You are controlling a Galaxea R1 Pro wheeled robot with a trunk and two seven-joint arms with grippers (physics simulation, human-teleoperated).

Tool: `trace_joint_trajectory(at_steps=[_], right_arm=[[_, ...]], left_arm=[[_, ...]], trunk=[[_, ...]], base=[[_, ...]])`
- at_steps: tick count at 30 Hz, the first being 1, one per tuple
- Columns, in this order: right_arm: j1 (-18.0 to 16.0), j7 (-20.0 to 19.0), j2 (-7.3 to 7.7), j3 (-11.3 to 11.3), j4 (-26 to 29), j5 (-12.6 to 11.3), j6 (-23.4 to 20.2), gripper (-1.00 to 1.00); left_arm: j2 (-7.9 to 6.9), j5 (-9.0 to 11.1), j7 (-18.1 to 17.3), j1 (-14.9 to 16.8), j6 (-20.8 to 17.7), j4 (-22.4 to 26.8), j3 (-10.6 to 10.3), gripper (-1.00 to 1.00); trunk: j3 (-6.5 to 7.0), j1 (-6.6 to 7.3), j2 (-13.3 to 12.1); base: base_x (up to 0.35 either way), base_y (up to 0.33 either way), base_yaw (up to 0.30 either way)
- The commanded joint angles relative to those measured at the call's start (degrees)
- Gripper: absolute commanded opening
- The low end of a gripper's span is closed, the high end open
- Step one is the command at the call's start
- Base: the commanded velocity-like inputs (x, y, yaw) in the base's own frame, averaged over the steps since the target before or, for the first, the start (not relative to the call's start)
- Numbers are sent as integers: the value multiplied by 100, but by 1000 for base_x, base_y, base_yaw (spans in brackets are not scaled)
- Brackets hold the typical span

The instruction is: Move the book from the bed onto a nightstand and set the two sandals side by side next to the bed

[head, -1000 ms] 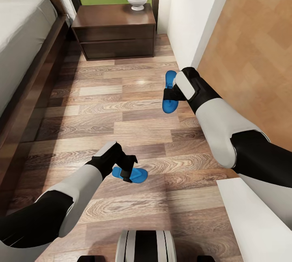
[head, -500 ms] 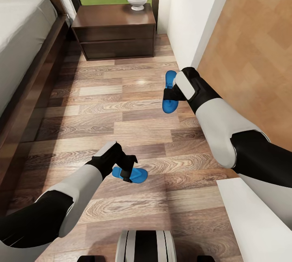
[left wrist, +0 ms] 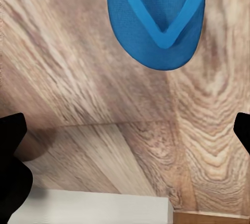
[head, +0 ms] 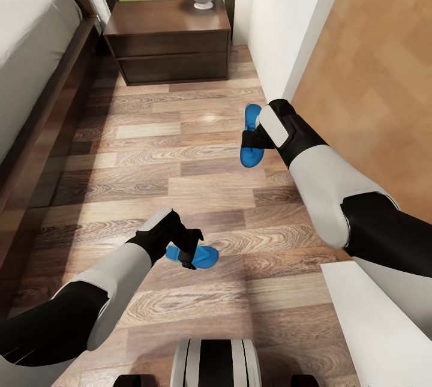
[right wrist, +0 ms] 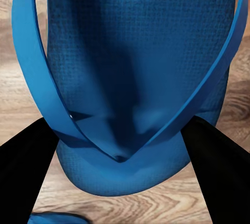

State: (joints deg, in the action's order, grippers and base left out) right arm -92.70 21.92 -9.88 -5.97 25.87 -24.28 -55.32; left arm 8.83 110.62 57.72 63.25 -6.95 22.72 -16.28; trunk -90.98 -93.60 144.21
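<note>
Left gripper (head: 191, 253): fingers open and empty, above one blue sandal (head: 201, 256) on the floor (head: 150, 153).
Right gripper (head: 251, 138): fingers clamp the other sandal (head: 249, 153).
Bed (head: 27, 57): left.
Nightstand (head: 168, 39): ahead.

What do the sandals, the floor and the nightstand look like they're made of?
Sandals: probably foam or rubber, matte blue; the sole shows a fine dimpled texture and smooth straps. Floor: wood planks or wood-look laminate, with brown grain, plank seams and a mild sheen. Nightstand: dark brown wood or veneer, top faintly glossy; the grain is hard to make out.
</note>
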Motion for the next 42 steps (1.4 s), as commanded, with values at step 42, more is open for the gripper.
trace_joint_trajectory(at_steps=[42], right_arm=[[-2,49,4,-45,5,-51,-13,-100]], left_arm=[[-13,-186,-235,3,-52,1,-33,100]], trunk=[[-159,-17,11]], base=[[40,0,0]])
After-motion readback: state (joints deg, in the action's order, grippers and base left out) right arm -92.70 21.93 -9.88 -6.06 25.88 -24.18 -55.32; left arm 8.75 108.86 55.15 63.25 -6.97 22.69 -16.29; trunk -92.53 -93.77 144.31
